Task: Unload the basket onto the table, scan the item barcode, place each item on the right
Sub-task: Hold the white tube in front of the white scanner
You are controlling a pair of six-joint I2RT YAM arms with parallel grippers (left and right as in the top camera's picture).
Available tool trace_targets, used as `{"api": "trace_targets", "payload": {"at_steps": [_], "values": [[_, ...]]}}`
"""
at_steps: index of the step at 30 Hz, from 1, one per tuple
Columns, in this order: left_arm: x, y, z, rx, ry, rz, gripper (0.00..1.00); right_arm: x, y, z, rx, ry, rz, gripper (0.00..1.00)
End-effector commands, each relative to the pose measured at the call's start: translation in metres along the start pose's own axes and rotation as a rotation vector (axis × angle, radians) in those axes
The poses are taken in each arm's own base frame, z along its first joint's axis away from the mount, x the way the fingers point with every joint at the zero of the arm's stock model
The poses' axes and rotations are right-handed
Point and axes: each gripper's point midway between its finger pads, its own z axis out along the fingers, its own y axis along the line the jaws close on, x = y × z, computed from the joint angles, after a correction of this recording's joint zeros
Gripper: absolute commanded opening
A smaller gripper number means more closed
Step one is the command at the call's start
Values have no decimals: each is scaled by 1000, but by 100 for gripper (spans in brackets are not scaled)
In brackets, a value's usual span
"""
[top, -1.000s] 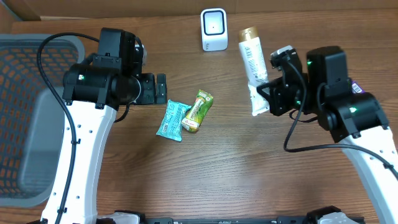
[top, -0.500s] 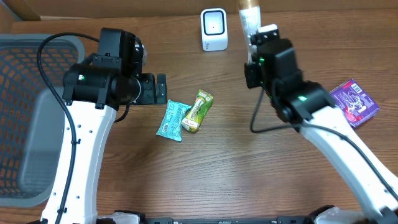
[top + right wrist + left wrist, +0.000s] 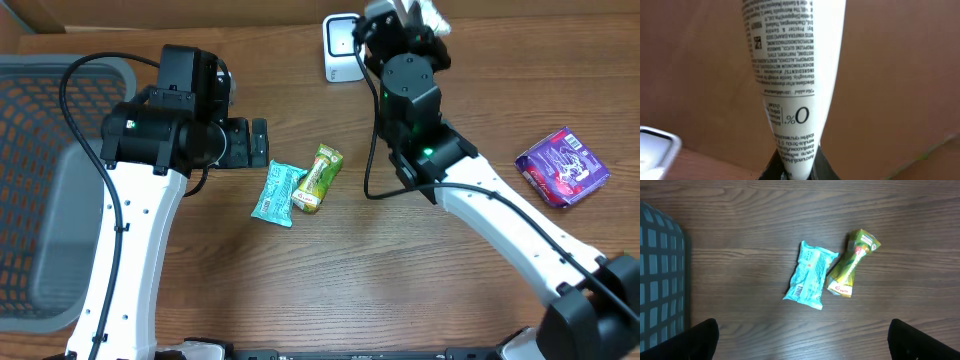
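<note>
Where right end effector [image 3: 790, 172] pinches it, white black-printed tube [image 3: 796, 70], left end effector [image 3: 802, 342] spread.

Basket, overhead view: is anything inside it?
Only bare mesh shows inside the basket; no item is visible. The left arm crosses over its right edge, so whatever lies under there cannot be seen.

Left tool [image 3: 259, 142] spread wide, right tool [image 3: 398, 22] clamped tight, right arm stretched far forward
</note>
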Motion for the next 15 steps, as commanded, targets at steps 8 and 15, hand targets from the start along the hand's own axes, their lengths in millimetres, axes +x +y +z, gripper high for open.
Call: {"api": "trace_targets", "payload": {"at_steps": [8,15], "values": [[-1,-1,2,4,2,16,100,41,67,45,50,5,-417,4],[-1,-1,2,4,2,16,99,60,115,63,-3,-110,-544,4]]}}
